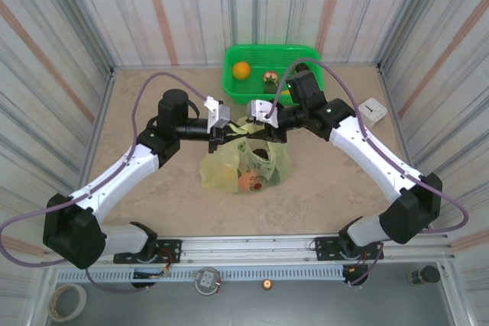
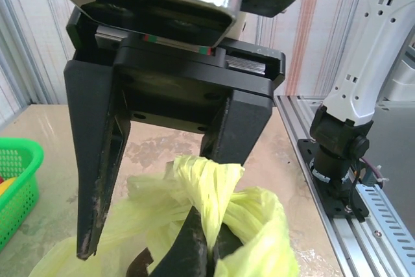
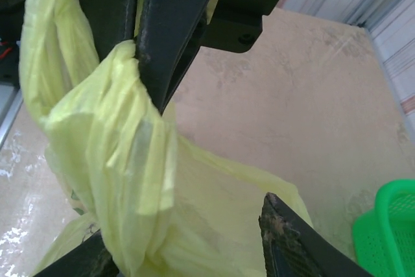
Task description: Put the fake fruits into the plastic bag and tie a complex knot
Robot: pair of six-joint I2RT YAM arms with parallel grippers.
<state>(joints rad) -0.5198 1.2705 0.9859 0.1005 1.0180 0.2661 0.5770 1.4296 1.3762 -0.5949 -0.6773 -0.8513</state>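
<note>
plastic bag [image 1: 243, 159] at tabletop centre already holds fruit, left hand [image 1: 223, 132] clamped on a twisted handle, right hand [image 1: 260, 129] part-open around bag film; knot unfinished, several fruits wait in the basket [image 1: 306, 56] at twelve o'clock.

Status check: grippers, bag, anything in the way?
Left gripper shut on twisted bag handle. Right gripper part-open at plastic bag. Fruits left in green basket.

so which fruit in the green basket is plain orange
The round one at the basket's left side, the orange fruit; the fruit to its right is darker and multicoloured.
</note>
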